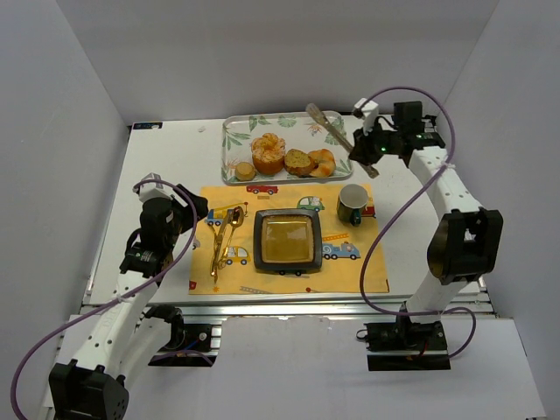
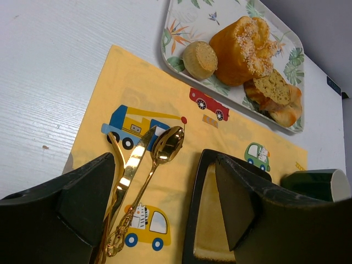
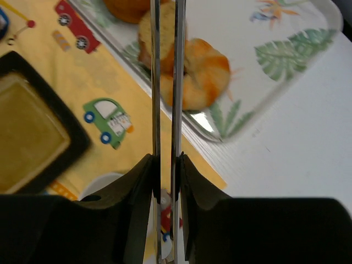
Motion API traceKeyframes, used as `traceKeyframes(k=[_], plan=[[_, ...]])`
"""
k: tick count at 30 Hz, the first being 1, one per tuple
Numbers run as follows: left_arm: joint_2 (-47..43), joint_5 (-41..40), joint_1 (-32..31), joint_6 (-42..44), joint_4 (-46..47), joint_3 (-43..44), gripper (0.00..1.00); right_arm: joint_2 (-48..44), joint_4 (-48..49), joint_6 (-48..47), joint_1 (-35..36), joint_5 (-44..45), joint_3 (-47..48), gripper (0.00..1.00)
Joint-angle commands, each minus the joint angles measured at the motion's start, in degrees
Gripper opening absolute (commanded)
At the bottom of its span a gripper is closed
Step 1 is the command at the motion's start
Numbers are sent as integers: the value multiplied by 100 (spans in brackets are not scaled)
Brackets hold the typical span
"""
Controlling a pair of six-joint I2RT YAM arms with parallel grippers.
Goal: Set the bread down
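The bread lies on a leaf-print tray (image 1: pixel 234 133) at the back: a large round bun with a crackled orange top (image 1: pixel 268 152), a small flat tan round (image 1: pixel 245 171), a herb-topped slice (image 1: pixel 300 162) and a twisted roll (image 1: pixel 323 161). My right gripper (image 1: pixel 363 149) is shut on metal tongs (image 1: pixel 332 131), whose arms reach over the tray's right end, above the twisted roll (image 3: pixel 203 77). The tongs (image 3: pixel 177 82) hold nothing. My left gripper (image 1: pixel 197 219) is open and empty, raised over the yellow placemat's left side. The bun (image 2: pixel 239 47) and small round (image 2: pixel 199 59) show far ahead of it.
A black square plate (image 1: pixel 287 241) sits mid-placemat (image 1: pixel 350 271). Gold cutlery (image 1: pixel 223 236) lies left of it, under my left gripper (image 2: pixel 165 187). A green mug (image 1: pixel 353 203) stands right of the plate, below my right gripper (image 3: pixel 166 165). White walls enclose the table.
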Motion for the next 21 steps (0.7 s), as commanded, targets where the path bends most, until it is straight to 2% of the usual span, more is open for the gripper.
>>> traceKeyframes(k=[1, 7, 21], plan=[[-131, -45, 30, 7, -92, 228, 83, 271, -113, 363, 366, -375, 530, 29], [-289, -133, 30, -90, -171, 184, 83, 606, -165, 258, 806, -341, 926, 32], [-237, -151, 22, -99, -172, 237, 84, 501, 169, 82, 1316, -192, 768, 35]])
